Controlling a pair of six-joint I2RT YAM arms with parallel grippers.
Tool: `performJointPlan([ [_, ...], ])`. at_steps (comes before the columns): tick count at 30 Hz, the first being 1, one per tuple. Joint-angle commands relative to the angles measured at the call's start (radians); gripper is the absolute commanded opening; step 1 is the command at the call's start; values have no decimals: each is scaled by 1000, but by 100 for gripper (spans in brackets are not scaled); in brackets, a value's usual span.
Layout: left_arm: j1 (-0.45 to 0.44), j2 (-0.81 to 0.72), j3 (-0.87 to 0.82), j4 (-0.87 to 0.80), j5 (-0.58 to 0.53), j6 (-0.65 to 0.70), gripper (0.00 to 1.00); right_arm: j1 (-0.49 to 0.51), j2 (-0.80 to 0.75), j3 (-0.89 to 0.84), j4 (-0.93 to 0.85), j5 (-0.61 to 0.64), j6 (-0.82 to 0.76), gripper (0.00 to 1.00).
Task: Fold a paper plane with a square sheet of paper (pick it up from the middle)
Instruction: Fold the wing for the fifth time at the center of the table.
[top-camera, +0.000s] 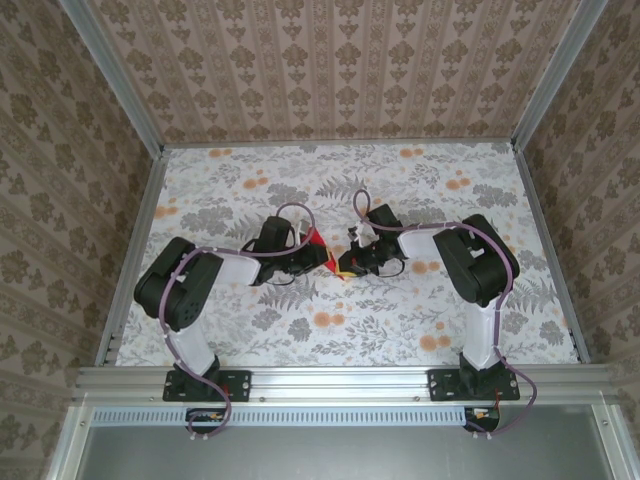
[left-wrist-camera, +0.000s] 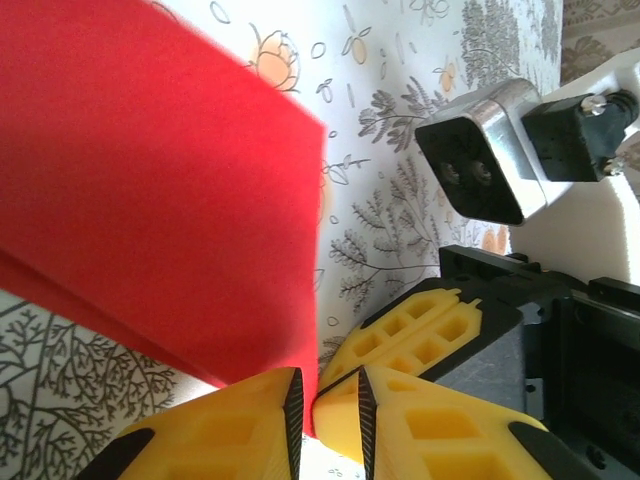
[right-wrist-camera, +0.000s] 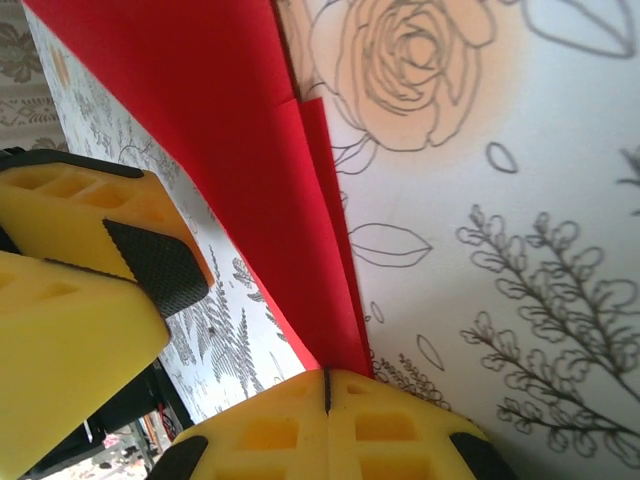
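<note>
Mid-tabletop (top-camera: 250, 330), right gripper pinching thin bright red creased paper sheet (left-wrist-camera: 150, 180): left gripper (left-wrist-camera: 325, 400) jaws still closing around edge, right gripper (right-wrist-camera: 327, 385) jaws clamping it. Light, floppy, tearable; holding near crease safest.

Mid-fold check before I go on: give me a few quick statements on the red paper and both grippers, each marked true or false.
1. The right gripper is shut on the red paper. True.
2. The left gripper stands wide open, well clear of the paper. False: its fingers are nearly together with the paper's edge between them.
3. The paper lies as a flat, unfolded square on the table. False: the right wrist view shows layered folds, and the right gripper holds it.
4. In the top view the two grippers meet near the middle of the table. True.
5. The table has a floral pattern. True.
6. The paper is blue. False: it is bright red.
</note>
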Motion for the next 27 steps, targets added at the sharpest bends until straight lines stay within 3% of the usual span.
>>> performJointPlan([
  [1,-8,27,24,16,11,30,23,-9,23,-13,-2,-28,38,0],
  [18,-20,87,76,12,4,26,20,-14,35,-13,-14,-37,39,0],
  [27,-20,113,128,-153,-66,1,18,-16,18,-5,-28,-41,23,0],
])
